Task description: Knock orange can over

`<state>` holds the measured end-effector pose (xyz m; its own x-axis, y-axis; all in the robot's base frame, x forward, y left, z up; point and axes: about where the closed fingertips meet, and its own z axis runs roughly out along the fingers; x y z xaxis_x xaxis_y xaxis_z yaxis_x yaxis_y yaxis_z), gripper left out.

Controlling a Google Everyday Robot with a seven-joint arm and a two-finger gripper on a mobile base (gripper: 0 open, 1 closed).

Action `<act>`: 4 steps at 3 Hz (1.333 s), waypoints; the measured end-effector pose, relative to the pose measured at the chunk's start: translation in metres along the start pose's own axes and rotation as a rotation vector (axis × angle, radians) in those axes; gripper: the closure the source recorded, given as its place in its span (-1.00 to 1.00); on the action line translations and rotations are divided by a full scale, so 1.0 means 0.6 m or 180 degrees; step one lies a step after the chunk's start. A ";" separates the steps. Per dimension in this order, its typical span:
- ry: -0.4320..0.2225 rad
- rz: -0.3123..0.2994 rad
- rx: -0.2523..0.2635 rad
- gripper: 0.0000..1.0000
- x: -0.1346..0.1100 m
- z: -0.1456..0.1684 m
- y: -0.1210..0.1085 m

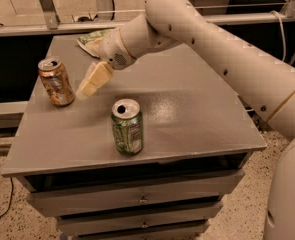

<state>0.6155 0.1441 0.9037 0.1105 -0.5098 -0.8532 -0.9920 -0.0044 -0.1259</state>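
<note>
The orange can (55, 82) stands upright near the left edge of the grey cabinet top (187, 109). It has mottled orange-gold sides and a silver top. My gripper (87, 90) hangs low over the top just to the right of the orange can, a small gap away from it. The white arm reaches in from the right. A green drink can (127, 126) stands upright near the front edge, below and to the right of the gripper.
A green and white snack bag (94, 40) lies at the back of the top, partly behind the arm. Drawers (142, 199) sit below the top. A metal rail (47, 26) runs behind. A cable lies on the floor at left.
</note>
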 end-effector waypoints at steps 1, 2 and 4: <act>-0.0288 0.0086 -0.0120 -1.00 -0.032 0.049 0.034; -0.0470 0.0160 -0.0133 -1.00 -0.051 0.087 0.052; -0.0640 0.0373 0.0037 -0.65 -0.056 0.146 0.050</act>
<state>0.5875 0.2365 0.8839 0.0055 -0.3246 -0.9458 -0.9982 0.0552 -0.0248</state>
